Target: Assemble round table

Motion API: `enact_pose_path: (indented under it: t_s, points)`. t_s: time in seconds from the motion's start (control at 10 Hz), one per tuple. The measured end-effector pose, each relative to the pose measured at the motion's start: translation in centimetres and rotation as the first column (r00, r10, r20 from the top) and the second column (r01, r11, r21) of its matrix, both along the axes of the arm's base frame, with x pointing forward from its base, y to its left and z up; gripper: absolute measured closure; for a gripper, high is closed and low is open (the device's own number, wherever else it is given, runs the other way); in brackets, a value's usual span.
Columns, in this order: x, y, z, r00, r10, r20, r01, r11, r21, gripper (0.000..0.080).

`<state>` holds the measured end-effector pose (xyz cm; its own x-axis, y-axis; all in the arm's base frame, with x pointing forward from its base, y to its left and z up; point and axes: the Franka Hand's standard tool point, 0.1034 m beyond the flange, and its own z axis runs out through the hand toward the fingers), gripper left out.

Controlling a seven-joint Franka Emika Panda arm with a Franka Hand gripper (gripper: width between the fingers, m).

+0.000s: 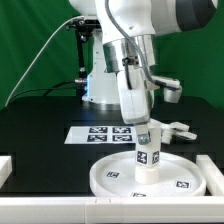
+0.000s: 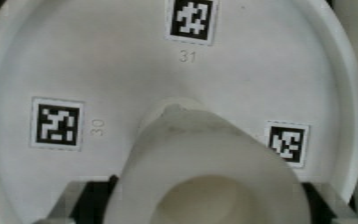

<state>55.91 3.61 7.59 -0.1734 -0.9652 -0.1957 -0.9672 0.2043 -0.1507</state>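
Gripper (image 1: 141,138): clamps short white cylindrical plastic post (image 1: 147,163)
Post: upright on large white rimmed plastic disc (image 1: 192,178)
Disc: near bench (image 1: 40,120) edge

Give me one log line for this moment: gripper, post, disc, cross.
gripper: shut on post | post: upright at centre of disc | cross: apart, beyond disc

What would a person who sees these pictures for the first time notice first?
The white robot arm fills the middle of the exterior view. Its gripper is closed on a short white post, held upright over the centre of the large round disc at the front of the black table. Behind the disc lies the marker board with its black-and-white tags.
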Motion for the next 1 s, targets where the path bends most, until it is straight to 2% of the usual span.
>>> enact_pose_path:
  t_s: [0.1, 0.2, 0.3, 0.5, 0.7, 0.8, 0.9, 1.0]
  points:
    - [-0.02, -0.01, -0.05, 0.999, 0.039, 0.005, -0.039, 0.999, -0.008, 0.0392]
    - [-0.04, -0.01, -0.08, 0.998, 0.061, 0.006, -0.061, 0.998, -0.013, 0.0222]
    - [0.08, 0.07, 0.04, 0.962, 0.272, 0.022, -0.271, 0.961, -0.052, 0.0172]
    - [0.30, 0.58, 0.24, 0.811, 0.584, 0.035, -0.577, 0.809, -0.109, 0.0154]
    - [0.29, 0.42, 0.18, 0.762, 0.647, 0.039, -0.638, 0.759, -0.131, 0.0151]
    - [0.29, 0.42, 0.18, 0.701, 0.712, 0.041, -0.700, 0.698, -0.151, 0.0150]
    - [0.27, 0.46, 0.21, 0.583, 0.812, 0.026, -0.796, 0.577, -0.182, 0.0150]
    - [0.48, 0.57, 0.40, 0.426, 0.905, -0.002, -0.883, 0.416, -0.216, 0.0150]
